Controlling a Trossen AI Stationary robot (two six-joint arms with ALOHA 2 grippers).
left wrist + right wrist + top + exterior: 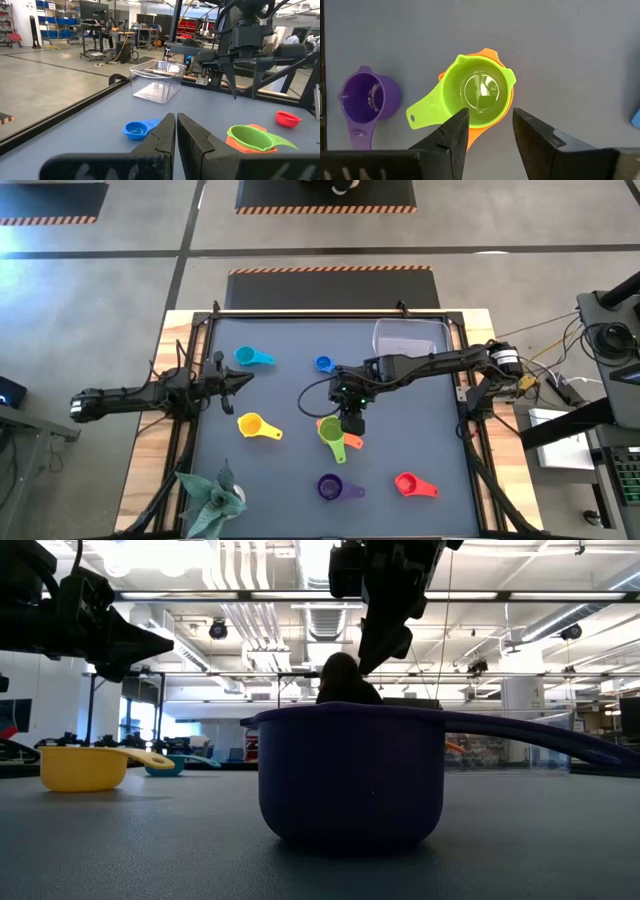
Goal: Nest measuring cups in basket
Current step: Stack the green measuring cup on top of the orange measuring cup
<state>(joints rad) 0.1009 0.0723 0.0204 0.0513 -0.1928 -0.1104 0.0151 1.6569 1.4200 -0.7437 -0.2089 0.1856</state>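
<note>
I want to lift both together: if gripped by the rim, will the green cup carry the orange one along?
Probably not: the green cup only sits loosely in the orange cup, so it would likely lift out alone. Both look like light, stiff plastic, apt to slide on the table.

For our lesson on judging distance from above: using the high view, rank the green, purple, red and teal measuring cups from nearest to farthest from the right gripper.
1. Green plastic measuring cup, nested in the orange one, right beside the right gripper.
2. Purple plastic measuring cup, toward the front edge.
3. Red plastic measuring cup, front right; not far behind the purple one.
4. Teal plastic measuring cup, far back left.
</note>
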